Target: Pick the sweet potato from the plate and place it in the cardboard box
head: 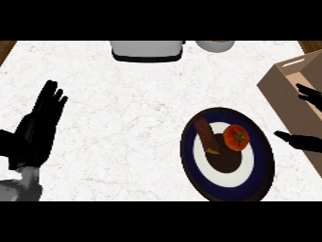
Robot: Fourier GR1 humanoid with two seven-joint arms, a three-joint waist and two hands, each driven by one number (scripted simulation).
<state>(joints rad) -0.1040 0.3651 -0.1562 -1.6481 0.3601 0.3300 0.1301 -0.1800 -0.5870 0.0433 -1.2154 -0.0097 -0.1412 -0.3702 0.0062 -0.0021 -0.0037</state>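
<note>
Sweet potato (207,134) lies on the plate (188,156), left of the tomato (237,137); your right hand (306,142) hangs open beside the plate, holding nothing. Likely stiff, light, rough-skinned: pinch across its middle.

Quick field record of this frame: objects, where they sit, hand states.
sweet potato: lying on plate, left of tomato, not held
tomato: on plate
plate: counter, right of centre
cardboard box: right edge, top open
left robot hand: open, fingers up, resting at left
right robot hand: open, in front of box, holding nothing
grey appliance: far edge
</note>
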